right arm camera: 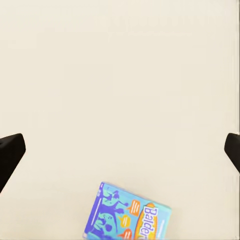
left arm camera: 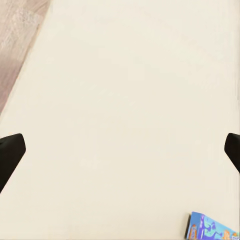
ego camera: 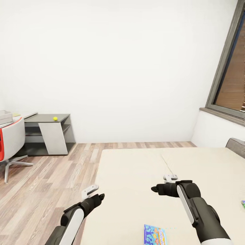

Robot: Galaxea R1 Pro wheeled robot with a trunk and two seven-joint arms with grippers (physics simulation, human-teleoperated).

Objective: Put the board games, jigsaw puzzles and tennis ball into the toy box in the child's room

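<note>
A mostly blue board game (ego camera: 154,235) (right arm camera: 129,215) (left arm camera: 212,229) lies flat on the beige bed (ego camera: 136,170), near its front edge. My left gripper (ego camera: 100,196) (left arm camera: 120,150) hovers open over the mattress by the bed's left edge. Just beyond the blue game, my right gripper (ego camera: 154,188) (right arm camera: 120,150) hangs open above the bed, holding nothing. A green sliver of another board game (ego camera: 243,203) shows at the right border. The tennis ball (ego camera: 55,118) rests on a dark grey desk far left. Beside it, the grey toy box (ego camera: 5,116) sits on the pale table (ego camera: 25,116).
A white and red swivel chair (ego camera: 10,141) stands in front of the table at the left. Wood-plank floor (ego camera: 51,180) runs between the desk and the bed. A dark-framed window (ego camera: 228,75) and the bed's headboard (ego camera: 236,146) are at the right.
</note>
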